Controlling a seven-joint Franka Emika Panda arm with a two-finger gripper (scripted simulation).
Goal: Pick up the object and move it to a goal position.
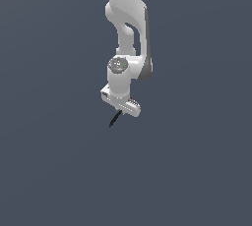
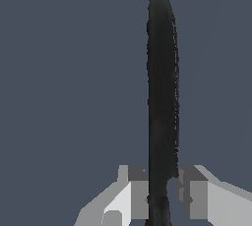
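Note:
The object (image 1: 114,119) is a thin black stick that pokes out below the white gripper (image 1: 118,111), slanting down toward the exterior view's left. In the wrist view the object (image 2: 161,87) runs as a long dark blade away from the hand, and its near end sits between the two grey fingers (image 2: 134,190). The gripper (image 2: 162,186) is not shut on it, with the left jaw against the stick's side but a gap between the stick and the right jaw. A trace of red shows at the stick's near end. No goal marker is visible.
The white arm (image 1: 127,18) comes down from the top of the exterior view. All around is a flat, uniform dark grey-blue surface with no other objects or edges in sight.

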